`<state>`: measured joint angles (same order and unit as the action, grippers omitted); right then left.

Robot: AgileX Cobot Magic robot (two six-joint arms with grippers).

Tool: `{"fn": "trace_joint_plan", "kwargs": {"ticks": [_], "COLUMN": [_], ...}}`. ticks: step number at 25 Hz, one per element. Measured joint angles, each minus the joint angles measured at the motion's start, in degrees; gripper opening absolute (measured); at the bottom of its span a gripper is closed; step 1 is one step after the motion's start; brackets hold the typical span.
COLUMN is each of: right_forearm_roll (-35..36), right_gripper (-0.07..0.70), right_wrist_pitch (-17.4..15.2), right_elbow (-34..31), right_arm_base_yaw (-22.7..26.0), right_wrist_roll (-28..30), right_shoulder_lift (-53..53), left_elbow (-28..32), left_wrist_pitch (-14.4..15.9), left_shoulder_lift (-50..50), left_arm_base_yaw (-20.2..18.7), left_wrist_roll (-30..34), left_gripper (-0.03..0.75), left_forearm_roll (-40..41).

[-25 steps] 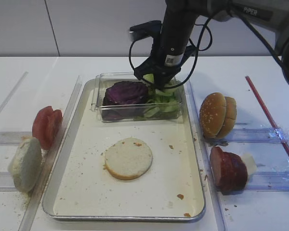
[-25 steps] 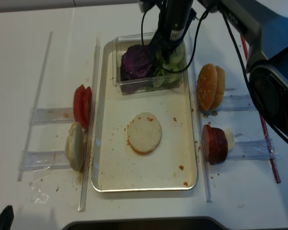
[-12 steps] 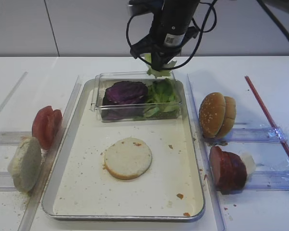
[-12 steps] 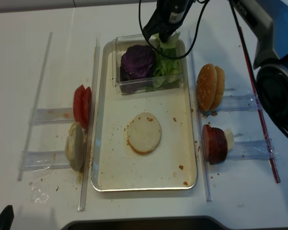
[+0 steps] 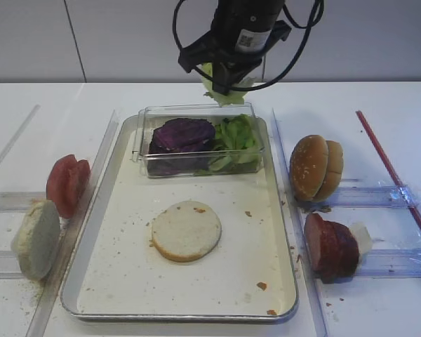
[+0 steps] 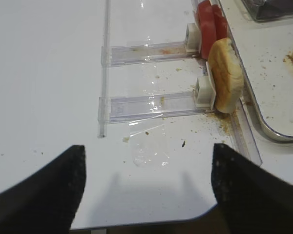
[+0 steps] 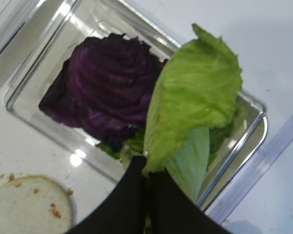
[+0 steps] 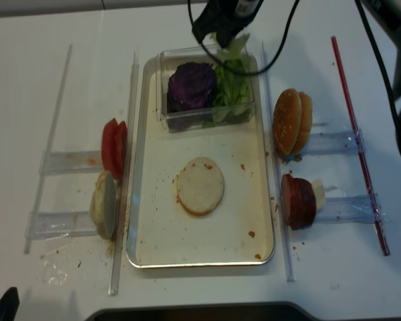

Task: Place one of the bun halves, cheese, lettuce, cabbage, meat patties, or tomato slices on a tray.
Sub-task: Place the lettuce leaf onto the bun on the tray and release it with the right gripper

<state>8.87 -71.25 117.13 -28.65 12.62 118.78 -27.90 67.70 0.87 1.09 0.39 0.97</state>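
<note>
Lettuce (image 7: 193, 105) lifted clear of box (image 5: 196, 112); 1 bun half (image 5: 186, 230) on tray (image 5: 112, 281).

A robotics lab staging a burger-assembly bench: a bare white surface (image 5: 161, 95) beneath a plain pale wall carries clear acrylic racks (image 5: 379, 196) that hold sesame bun halves (image 5: 316, 167), meat patties (image 5: 331, 247) and tomato slices (image 5: 67, 184) on edge. A crumb-speckled metal tray (image 5: 284, 210) sits between them, under a black cabled robot arm (image 5: 242, 28).

Pale bun half (image 5: 186, 230) mid-tray (image 5: 126, 295); clear box (image 5: 200, 144) at tray's far end; lettuce (image 5: 224, 90) above it
</note>
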Motion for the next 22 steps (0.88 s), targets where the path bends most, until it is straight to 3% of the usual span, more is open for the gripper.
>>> {"fn": "trace_joint_plan", "kwargs": {"ticks": [9, 15, 22], "right_forearm_roll": [1.18, 4.20, 4.92], "right_gripper": [0.018, 0.018, 0.018], "right_wrist_pitch": [0.11, 7.30, 15.43], "right_elbow": [-16.81, -31.27, -40.37], "right_arm_base_yaw": [-5.12, -8.20, -13.02], "right_wrist_roll": [-0.96, -1.19, -1.19], "right_shoulder_lift": [-10.96, -19.83, -21.56], "left_elbow": [0.00, 0.00, 0.00], "left_wrist_pitch": [0.00, 0.00, 0.00], "left_shoulder_lift": [0.00, 0.00, 0.00], "left_arm_base_yaw": [0.00, 0.00, 0.00], "left_wrist_roll": [0.00, 0.00, 0.00], "left_gripper": [0.491, 0.491, 0.491], "left_forearm_roll": [0.00, 0.00, 0.00]}}
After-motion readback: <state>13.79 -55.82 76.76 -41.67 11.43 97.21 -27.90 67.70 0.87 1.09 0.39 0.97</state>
